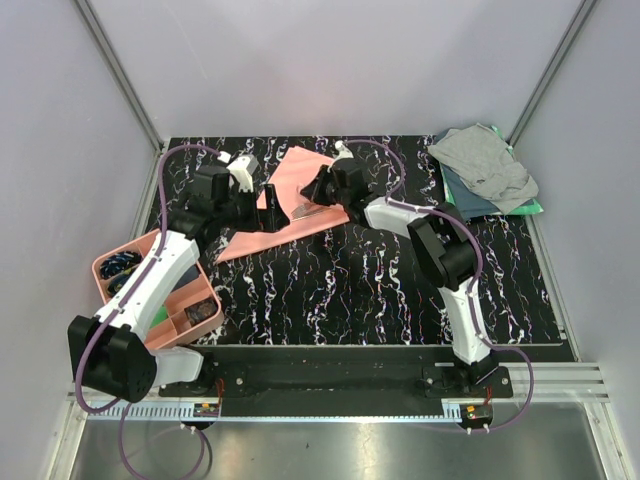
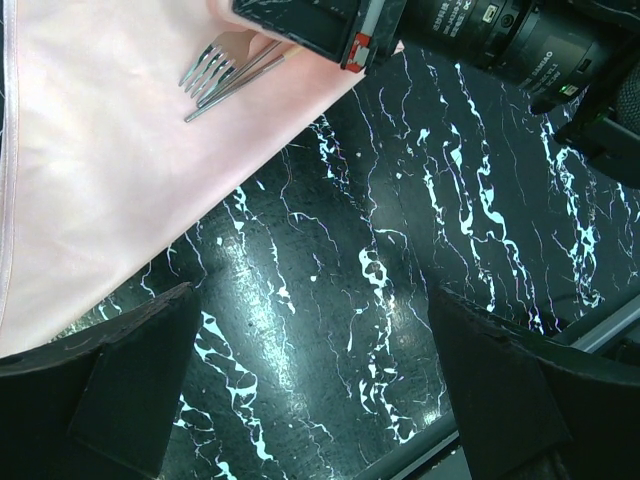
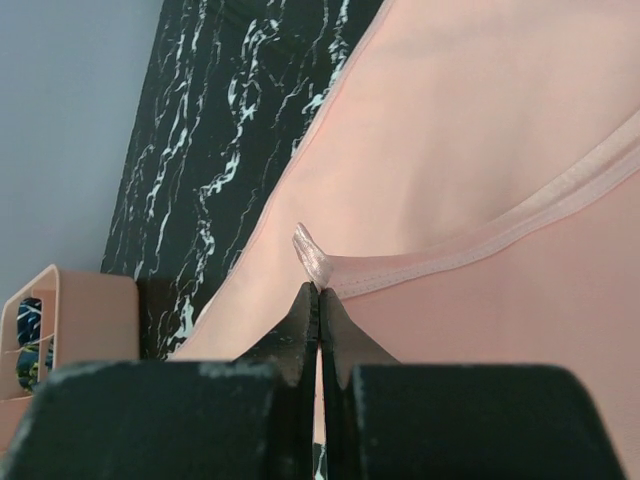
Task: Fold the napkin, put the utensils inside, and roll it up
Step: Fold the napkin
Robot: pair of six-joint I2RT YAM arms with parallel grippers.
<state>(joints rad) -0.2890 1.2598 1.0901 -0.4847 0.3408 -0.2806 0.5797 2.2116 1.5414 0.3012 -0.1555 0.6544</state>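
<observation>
The right gripper's [image 3: 318, 300] black fingers fill the lower frame, pressed together on the napkin's [image 3: 480, 150] hem, where a small pucker rises past their tips. Its arm bends leftward at upper centre. The left gripper [image 2: 310, 400] hangs with jaws wide apart over the marbled table [image 2: 400, 250]. The utensils [image 2: 225, 70] lie on the napkin at upper left, and the print on the camera body [image 2: 500, 30] is unreadable.
</observation>
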